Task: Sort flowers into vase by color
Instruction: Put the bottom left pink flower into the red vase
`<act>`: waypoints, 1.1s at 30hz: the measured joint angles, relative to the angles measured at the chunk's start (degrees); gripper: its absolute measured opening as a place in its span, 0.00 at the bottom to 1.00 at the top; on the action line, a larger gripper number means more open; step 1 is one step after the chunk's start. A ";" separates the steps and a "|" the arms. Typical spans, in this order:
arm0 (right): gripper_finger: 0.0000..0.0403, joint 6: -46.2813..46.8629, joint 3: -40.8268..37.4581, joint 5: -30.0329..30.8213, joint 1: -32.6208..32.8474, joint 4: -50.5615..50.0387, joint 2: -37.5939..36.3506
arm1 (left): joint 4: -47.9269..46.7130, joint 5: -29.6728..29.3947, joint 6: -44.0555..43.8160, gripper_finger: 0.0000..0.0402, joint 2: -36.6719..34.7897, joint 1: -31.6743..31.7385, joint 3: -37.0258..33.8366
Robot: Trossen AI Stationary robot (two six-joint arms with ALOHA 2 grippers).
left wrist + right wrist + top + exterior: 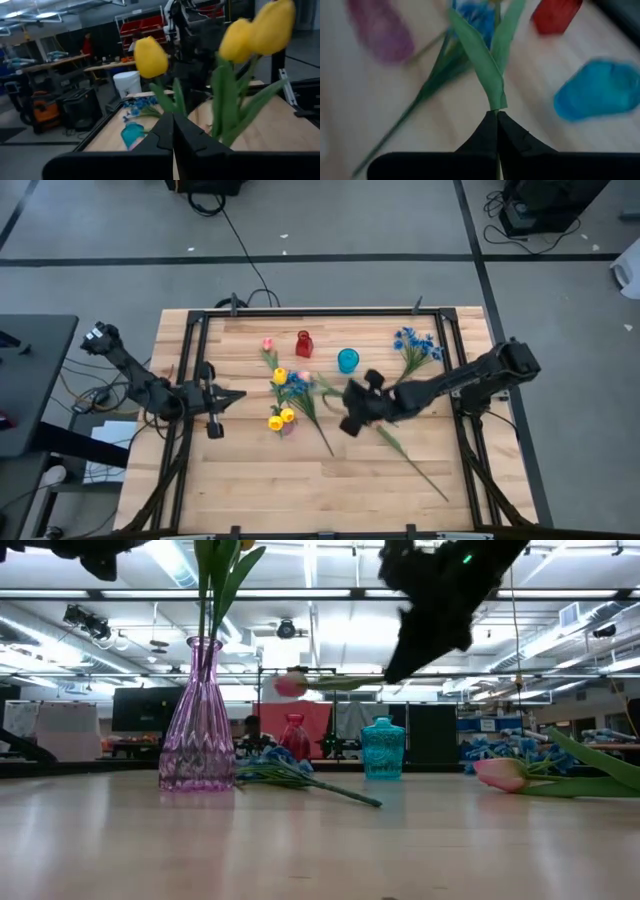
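My right gripper (496,116) clamped on green stem (490,75), lifting pink tulip (291,684) clear for carry toward red vase (303,344). Left gripper (238,395) shut, empty, moving in the air beside purple vase (198,720) with yellows. Blues (415,345) lie near teal vase (347,360).

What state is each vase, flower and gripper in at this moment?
Clear purple glass vase: upright, holding yellow tulips.
Small red vase: upright, empty.
Small teal vase: upright, empty.
Blue clustered flowers: lying on the table.
Pink tulip: lying flat.
Left gripper: shut, empty.
Right gripper: shut on a green-leaved flower stem, lifted.
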 joint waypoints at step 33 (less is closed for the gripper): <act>0.02 -28.81 -5.75 -32.34 -28.88 79.49 7.43 | 16.08 35.32 9.64 0.02 0.21 37.06 -7.91</act>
